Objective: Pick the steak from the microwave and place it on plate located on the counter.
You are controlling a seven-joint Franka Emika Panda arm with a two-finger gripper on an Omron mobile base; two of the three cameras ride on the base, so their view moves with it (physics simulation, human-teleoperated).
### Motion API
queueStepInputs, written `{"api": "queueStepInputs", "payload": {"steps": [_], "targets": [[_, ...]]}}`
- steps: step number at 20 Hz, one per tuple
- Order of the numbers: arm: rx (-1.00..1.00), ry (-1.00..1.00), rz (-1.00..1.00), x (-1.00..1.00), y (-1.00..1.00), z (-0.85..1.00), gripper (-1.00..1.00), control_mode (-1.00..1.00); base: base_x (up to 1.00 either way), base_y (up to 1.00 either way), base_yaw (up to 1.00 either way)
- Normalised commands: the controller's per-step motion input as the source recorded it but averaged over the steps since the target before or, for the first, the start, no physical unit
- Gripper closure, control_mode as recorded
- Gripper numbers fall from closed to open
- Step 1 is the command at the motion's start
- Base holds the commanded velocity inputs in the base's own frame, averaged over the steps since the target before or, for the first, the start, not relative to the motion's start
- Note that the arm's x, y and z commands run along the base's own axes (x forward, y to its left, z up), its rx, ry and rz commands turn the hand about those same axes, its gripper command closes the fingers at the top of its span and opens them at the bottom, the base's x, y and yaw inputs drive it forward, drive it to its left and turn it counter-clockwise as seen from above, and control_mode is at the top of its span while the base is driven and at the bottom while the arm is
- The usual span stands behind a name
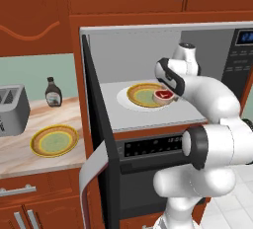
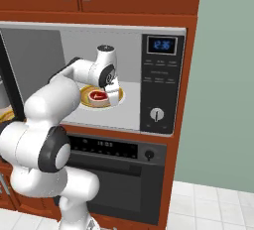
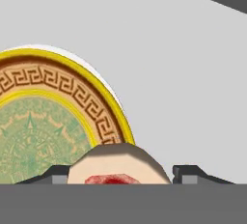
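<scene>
**Steak between my fingers, inside the microwave**

Far left on the tabletop (image 1: 20,156) stands a grey toaster (image 1: 12,109), with a dark bottle (image 1: 53,92) just beyond it near the wall. In front of them lies the plate (image 1: 54,141), yellow-rimmed with a green centre, flat on the stone and bare.

Next comes the microwave door (image 1: 99,139), swung wide open toward me. Past it, the microwave (image 1: 148,50) holds a second plate (image 1: 141,95) like the first, sitting on a white disc (image 1: 123,98).

My arm reaches into the cavity. The steak (image 1: 163,95) sits at the right edge of that inner plate, and my fingers (image 3: 123,172) are at it: in the hand view one dark tip (image 3: 185,172) stands on each side of the meat, with the pale fat edge bulging up between them. I cannot tell whether the tips are pressing the meat or merely flanking it.

To the right is the black control panel (image 2: 159,83), with its blue display (image 2: 164,44) above and the round knob (image 2: 157,114) below. Under the microwave is a dark oven front (image 2: 119,174).
</scene>
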Motion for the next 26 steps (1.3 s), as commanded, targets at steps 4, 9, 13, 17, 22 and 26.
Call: {"api": "queueStepInputs", "payload": {"steps": [4,9,13,17,22,26], "targets": [[-0.03,0.04,0.37,-0.58,0.04,0.06,1.00,-1.00,0.00,0.00,0.00],[-0.04,0.01,0.36,-0.53,0.19,0.07,1.00,-1.00,0.00,0.00,0.00],[-0.07,0.00,0.31,-0.32,0.47,0.01,1.00,-1.00,0.00,0.00,0.00],[-0.06,-0.01,0.20,-0.25,0.49,0.00,1.00,-1.00,0.00,0.00,0.00],[-0.06,-0.07,0.16,-0.35,0.33,0.00,1.00,-1.00,0.00,0.00,0.00],[0.00,-0.08,0.13,-0.05,0.11,0.08,1.00,-1.00,0.00,0.00,0.00]]}}
